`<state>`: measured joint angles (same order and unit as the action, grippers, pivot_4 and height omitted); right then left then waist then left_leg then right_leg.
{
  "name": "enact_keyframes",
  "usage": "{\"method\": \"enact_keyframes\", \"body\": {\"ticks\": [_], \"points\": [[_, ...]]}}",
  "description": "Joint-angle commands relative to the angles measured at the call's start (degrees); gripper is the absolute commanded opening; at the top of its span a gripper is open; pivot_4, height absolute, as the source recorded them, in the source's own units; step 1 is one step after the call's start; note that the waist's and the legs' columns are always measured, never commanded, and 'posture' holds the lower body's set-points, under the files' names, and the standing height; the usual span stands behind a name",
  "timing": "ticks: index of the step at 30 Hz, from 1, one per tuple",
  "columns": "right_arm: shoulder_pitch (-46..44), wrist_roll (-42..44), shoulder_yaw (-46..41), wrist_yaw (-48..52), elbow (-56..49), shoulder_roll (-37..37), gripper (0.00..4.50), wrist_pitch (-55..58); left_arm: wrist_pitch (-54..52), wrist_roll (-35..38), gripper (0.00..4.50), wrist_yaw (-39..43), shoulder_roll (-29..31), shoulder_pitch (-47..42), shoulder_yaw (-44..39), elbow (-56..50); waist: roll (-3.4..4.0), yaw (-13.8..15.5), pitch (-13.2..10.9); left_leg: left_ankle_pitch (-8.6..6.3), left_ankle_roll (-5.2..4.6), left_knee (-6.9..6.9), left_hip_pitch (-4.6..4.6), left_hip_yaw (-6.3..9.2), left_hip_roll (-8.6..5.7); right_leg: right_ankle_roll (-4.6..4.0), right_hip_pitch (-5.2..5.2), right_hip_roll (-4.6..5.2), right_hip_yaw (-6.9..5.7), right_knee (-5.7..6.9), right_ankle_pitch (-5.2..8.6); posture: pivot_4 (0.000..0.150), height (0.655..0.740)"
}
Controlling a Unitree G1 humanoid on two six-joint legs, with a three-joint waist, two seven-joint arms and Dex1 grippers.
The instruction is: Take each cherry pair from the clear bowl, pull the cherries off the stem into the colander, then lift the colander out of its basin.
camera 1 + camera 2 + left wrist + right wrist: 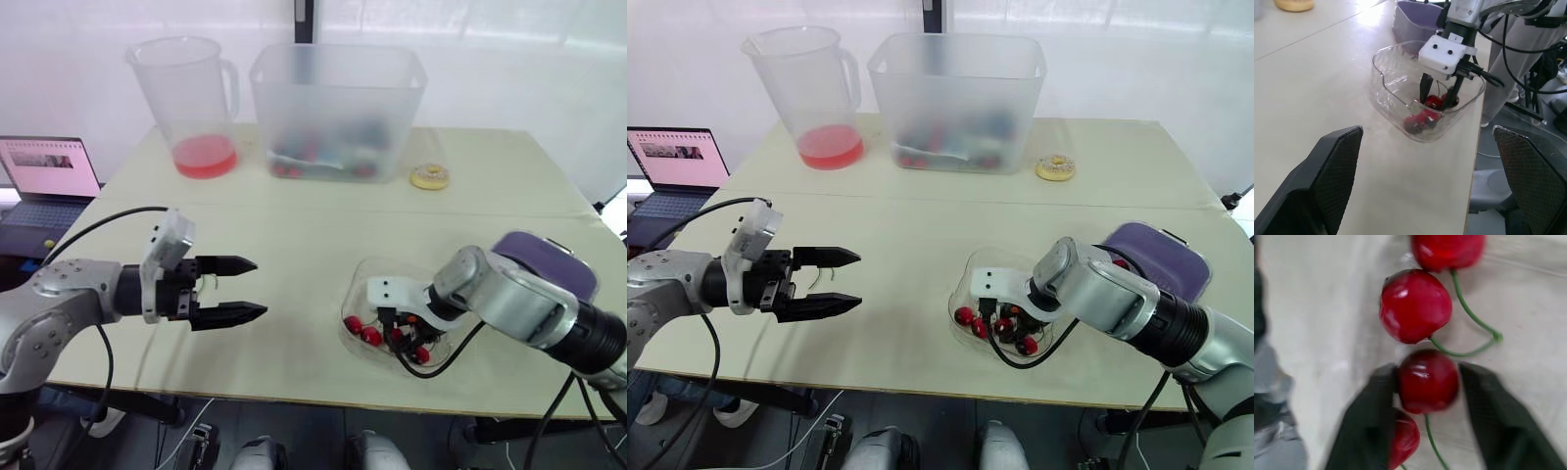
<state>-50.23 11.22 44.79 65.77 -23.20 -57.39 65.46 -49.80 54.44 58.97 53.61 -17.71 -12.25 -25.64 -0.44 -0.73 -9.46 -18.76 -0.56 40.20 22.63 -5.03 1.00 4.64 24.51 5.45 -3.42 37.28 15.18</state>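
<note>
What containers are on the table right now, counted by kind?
Pitcher: 1
Large clear tub: 1
Clear bowl: 1
Purple basin: 1
Total: 4

- A big pale table (294, 235) fills the middle, with a thin line across its top.
- The wall (78, 59) behind it is white and very bright.
- A dark post (305, 20) stands at the back.
- An open laptop (47, 186) sits left of the table.
- The floor (304, 431) below is dark grey.
</note>
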Motion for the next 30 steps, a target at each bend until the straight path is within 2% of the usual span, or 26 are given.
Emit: {"method": "enact_keyframes", "body": {"ticks": [1,7,13,18,20,23,27,30], "points": [[-0.10,-1.31,-1.16,0.49,0.30,-0.12,2.15,-1.20,0.87,-0.11,4.50,0.57,0.63,0.29,-1.19,0.05,0.00,-0.04,0.00,0.00,0.00,0.00,0.00,0.00,0.00,0.00,0.00,0.00,0.00,0.00,0.00,0.150,0.7078],[-2.30,-4.00,-1.64,2.63,1.50,-0.22,2.15,-6.83,1.84,-1.07,4.50,0.57,0.08,0.19,-0.36,0.41,0.00,-0.05,0.00,0.00,0.00,0.00,0.00,-0.01,0.00,0.00,0.00,-0.01,0.00,0.00,0.00,0.150,0.7078],[-5.94,-15.21,1.21,7.73,9.21,1.50,2.15,-30.07,2.65,-1.94,4.50,0.65,-0.62,0.06,0.39,0.55,0.00,-0.09,0.00,0.00,0.00,0.00,-0.01,-0.01,0.01,0.01,0.00,-0.17,0.00,0.00,0.01,0.150,0.7078],[-8.72,-20.45,0.42,11.59,16.92,5.75,2.15,-37.62,3.02,-2.23,4.50,0.13,-1.38,0.71,0.48,-0.15,0.00,-0.10,-0.01,0.00,0.01,0.00,-0.01,-0.03,0.02,0.01,0.00,-0.20,0.00,0.00,0.01,0.150,0.7078],[-9.38,-19.58,-1.60,13.64,17.48,7.25,2.15,-35.94,3.03,-2.25,4.50,-0.17,-1.53,1.20,0.15,-0.53,0.01,-0.10,-0.01,0.01,0.01,0.00,-0.01,-0.04,0.02,0.01,0.00,-0.20,0.00,0.01,0.01,0.150,0.7078],[-9.19,-14.11,-7.30,16.60,14.08,8.30,2.15,-27.60,3.21,-2.34,4.50,-0.57,-1.59,2.06,-0.56,-0.96,0.01,0.02,-0.01,0.01,0.01,0.00,-0.01,-0.01,0.05,0.01,0.00,-0.22,0.00,0.01,0.01,0.150,0.7078],[-7.10,-10.55,-12.23,18.55,7.67,5.19,2.15,-19.17,3.19,-1.75,4.50,-0.59,-1.70,2.41,-1.10,-1.20,0.00,0.18,0.00,0.01,0.01,0.01,0.01,0.03,0.04,0.01,-0.01,-0.17,-0.01,0.00,0.01,0.150,0.7078],[-5.07,-10.27,-13.48,16.00,3.50,2.50,2.15,-7.99,3.21,-1.71,4.50,-0.43,-2.05,1.47,-0.66,-0.71,-0.01,0.09,0.00,0.00,0.01,0.01,-0.01,0.05,0.00,0.01,-0.06,0.00,-0.03,0.00,0.01,0.150,0.7078]]}}
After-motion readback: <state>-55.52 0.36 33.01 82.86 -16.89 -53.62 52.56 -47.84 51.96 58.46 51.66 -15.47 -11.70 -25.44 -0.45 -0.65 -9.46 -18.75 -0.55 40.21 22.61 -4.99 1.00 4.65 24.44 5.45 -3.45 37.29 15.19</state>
